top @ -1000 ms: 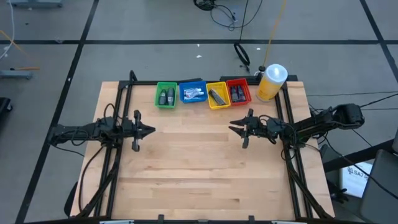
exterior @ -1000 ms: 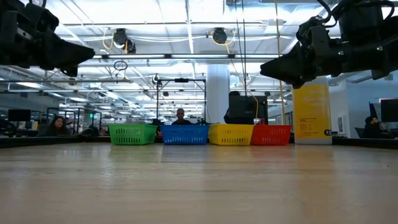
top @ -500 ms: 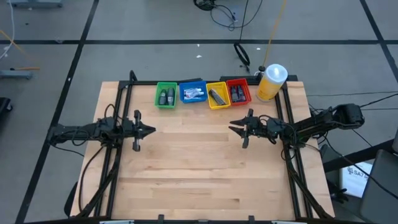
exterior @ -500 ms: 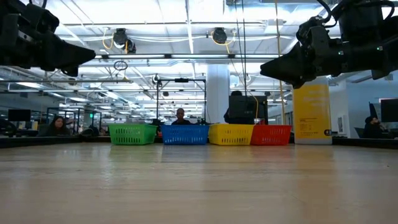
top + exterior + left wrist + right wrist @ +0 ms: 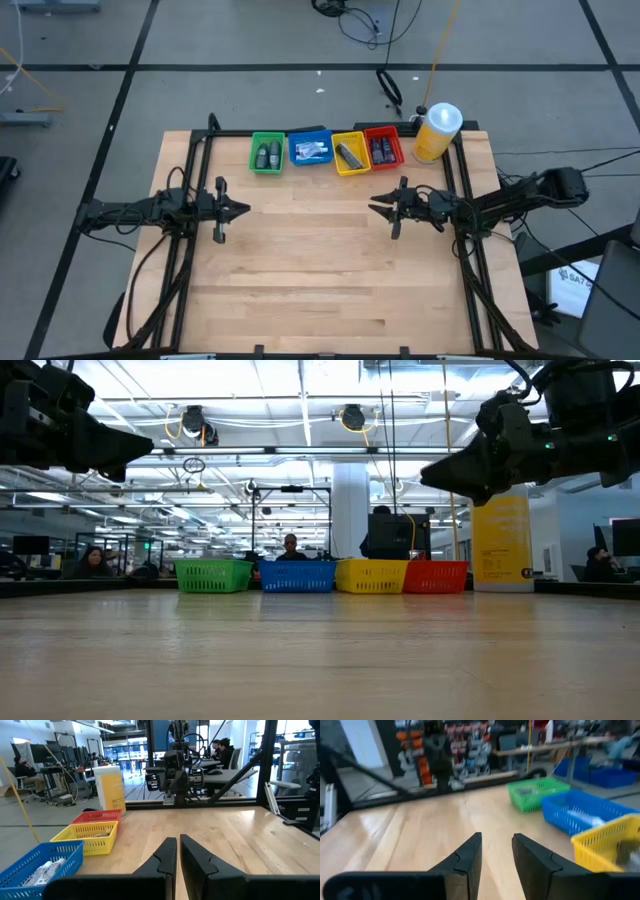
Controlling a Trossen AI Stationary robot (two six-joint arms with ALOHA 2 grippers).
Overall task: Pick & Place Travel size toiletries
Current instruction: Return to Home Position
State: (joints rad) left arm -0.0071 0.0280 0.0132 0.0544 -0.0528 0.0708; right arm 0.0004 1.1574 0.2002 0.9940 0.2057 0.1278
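The travel size toiletries lie in four small bins along the table's far edge. Dark bottles are in the green bin (image 5: pixel 266 155), white-silver sachets in the blue bin (image 5: pixel 311 150), a dark tube in the yellow bin (image 5: pixel 350 154), and dark bottles in the red bin (image 5: pixel 383 149). My left gripper (image 5: pixel 247 209) hovers level over the table's left part, shut and holding nothing (image 5: pixel 177 839). My right gripper (image 5: pixel 372 204) hovers level over the right part, facing the left one. Its fingers stand a little open with nothing between them (image 5: pixel 497 836).
A big yellow bottle with a white cap (image 5: pixel 437 132) stands at the far right corner beside the red bin. A black frame (image 5: pixel 205 150) runs along the table's left, far and right sides. The bare wooden tabletop (image 5: pixel 310 260) spreads between and in front of the grippers.
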